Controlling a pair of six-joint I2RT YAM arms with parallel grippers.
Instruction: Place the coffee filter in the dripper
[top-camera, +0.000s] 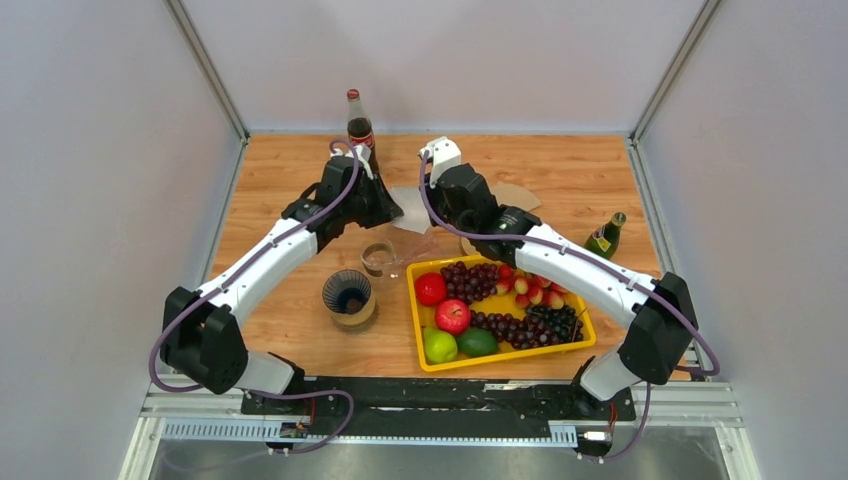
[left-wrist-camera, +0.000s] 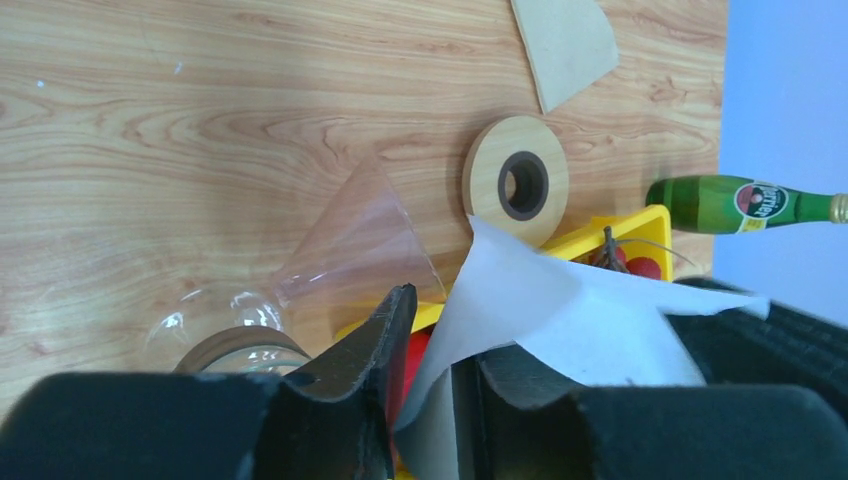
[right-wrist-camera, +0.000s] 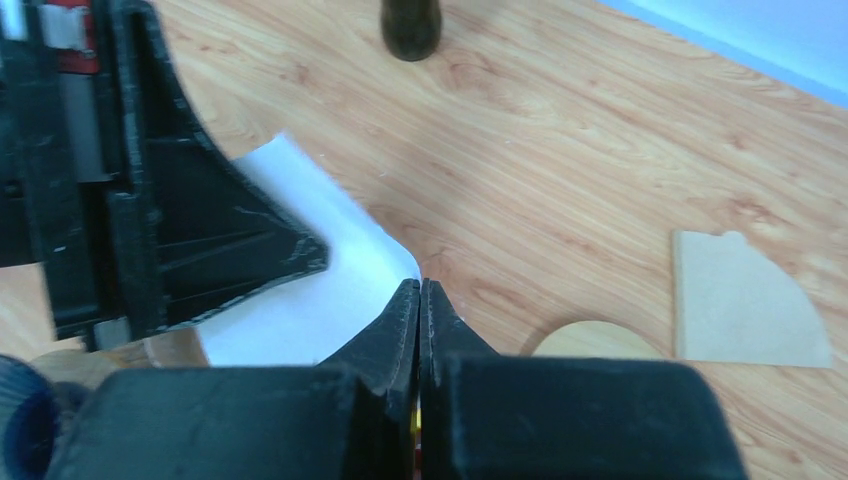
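Over the wooden surface (top-camera: 560, 170) the left arm (top-camera: 265, 255) and right arm (top-camera: 580, 265) reach forward and angle inward, their wrists nearly meeting. The yellow tray (top-camera: 500, 357) lies under the right arm's forearm. The glass dripper (left-wrist-camera: 355, 245) rests on the surface just below the left gripper (left-wrist-camera: 440, 325). The white coffee filter (left-wrist-camera: 560, 310) hangs between both grippers. The right gripper (right-wrist-camera: 420, 285) is closed, pinching its edge. The left gripper's jaws stand narrowly apart around the paper, a gap showing on one side.

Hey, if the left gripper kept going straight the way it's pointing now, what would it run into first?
Probably the clear glass cone just beyond the fingers of the left gripper, then the table. The coffee filter hangs between those fingers. Depth is unclear.
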